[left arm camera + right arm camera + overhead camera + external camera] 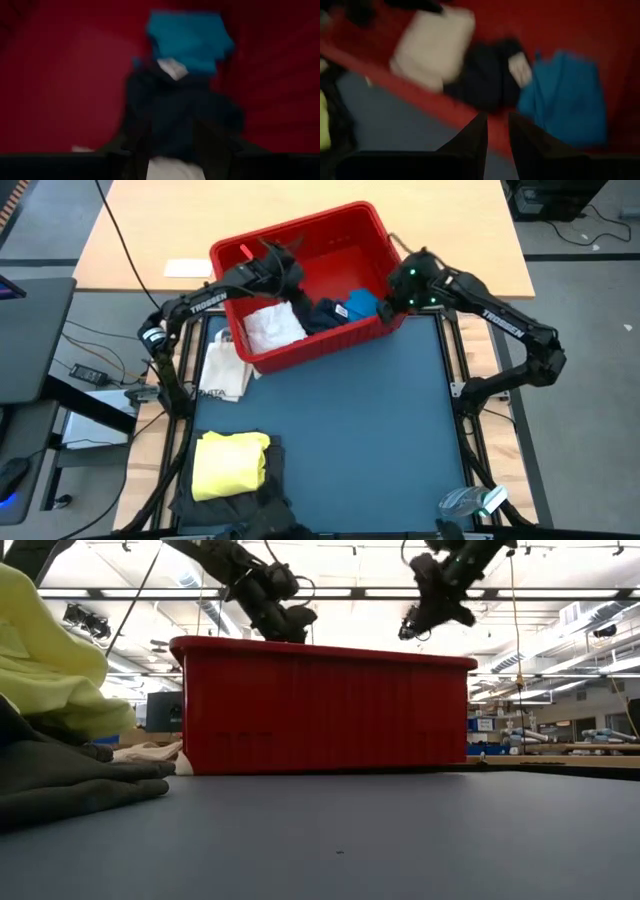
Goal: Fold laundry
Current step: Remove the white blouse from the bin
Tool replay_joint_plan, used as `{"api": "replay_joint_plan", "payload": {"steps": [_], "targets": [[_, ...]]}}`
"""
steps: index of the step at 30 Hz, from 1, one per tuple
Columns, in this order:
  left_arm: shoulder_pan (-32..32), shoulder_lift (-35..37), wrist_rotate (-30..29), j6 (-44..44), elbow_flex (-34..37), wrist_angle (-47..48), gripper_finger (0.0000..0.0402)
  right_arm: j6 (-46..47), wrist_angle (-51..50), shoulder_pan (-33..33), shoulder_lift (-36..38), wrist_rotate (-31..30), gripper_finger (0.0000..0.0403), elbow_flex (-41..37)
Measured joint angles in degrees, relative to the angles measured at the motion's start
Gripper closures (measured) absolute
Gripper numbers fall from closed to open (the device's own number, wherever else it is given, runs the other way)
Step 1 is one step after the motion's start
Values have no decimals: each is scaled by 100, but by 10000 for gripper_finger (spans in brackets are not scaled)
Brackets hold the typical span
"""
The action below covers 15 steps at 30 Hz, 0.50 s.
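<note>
A red basket [372,230] at the table's far side holds a white cloth [272,327], a dark navy garment [322,314] and a small blue piece [362,304]. My left gripper [290,275] reaches into the basket from the left. It is open, just above the navy garment [175,107], with the blue piece [187,40] beyond. My right gripper [392,298] hovers over the basket's right end. Its fingers are open by a narrow gap [498,117], above the basket's near rim. The folded yellow T-shirt [230,463] lies on the dark grey garment [240,505] at the table's near left.
A small white bag [225,375] lies at the table's left edge beside the basket. A clear plastic object [470,502] sits at the near right corner. The blue table top [370,430] between basket and near edge is bare. In the low view only the right gripper stands wholly above the basket rim.
</note>
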<state>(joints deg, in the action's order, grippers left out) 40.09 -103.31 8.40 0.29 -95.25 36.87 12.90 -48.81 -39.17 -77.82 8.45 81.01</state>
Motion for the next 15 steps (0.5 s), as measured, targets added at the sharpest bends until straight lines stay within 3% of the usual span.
{"api": "replay_joint_plan", "payload": {"steps": [4,10,15], "targets": [[477,-239,-37,149,-14,-349,258,-153,748,-317,14,54,315,7],[1080,-550,-122,-102,-8,690,247,-409,667,-817,-67,453,291,7],[1196,-653,-107,-65,-8,1153,206,-720,640,-1169,-222,659,263,5]]}}
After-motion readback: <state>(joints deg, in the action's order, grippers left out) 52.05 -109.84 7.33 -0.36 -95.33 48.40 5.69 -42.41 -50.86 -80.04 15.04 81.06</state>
